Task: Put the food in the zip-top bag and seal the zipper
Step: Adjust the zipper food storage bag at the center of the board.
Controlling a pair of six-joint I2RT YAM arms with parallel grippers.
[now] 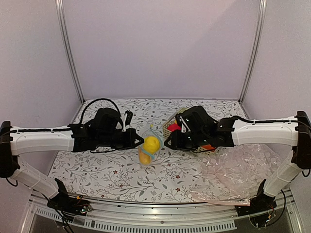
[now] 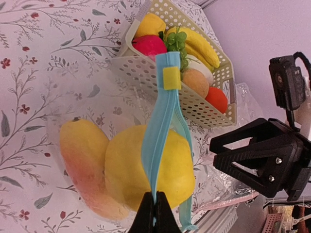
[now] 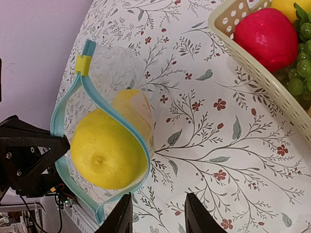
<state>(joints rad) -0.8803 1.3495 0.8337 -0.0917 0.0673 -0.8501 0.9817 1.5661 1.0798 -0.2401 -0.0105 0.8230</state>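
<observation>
- Left wrist: left gripper (image 2: 154, 216) pinches the zipper (image 2: 160, 131), whose strip runs away toward the basket (image 2: 146, 73).
- Right wrist: right gripper (image 3: 158, 213) spread, empty; bag (image 3: 114, 73) mouth gapes around fruits (image 3: 107, 150).
- Top: bag between grippers, long axis near-to-far.

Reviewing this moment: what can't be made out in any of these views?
1. Top external: basket contents, mostly hidden under the right arm.
2. Right wrist: longer fruit, largely behind the round yellow fruit.
3. Left wrist: near end of the zipper, hidden by the left gripper and cut off by the bottom edge.
4. Top external: zipper too small to tell whether sealed.
</observation>
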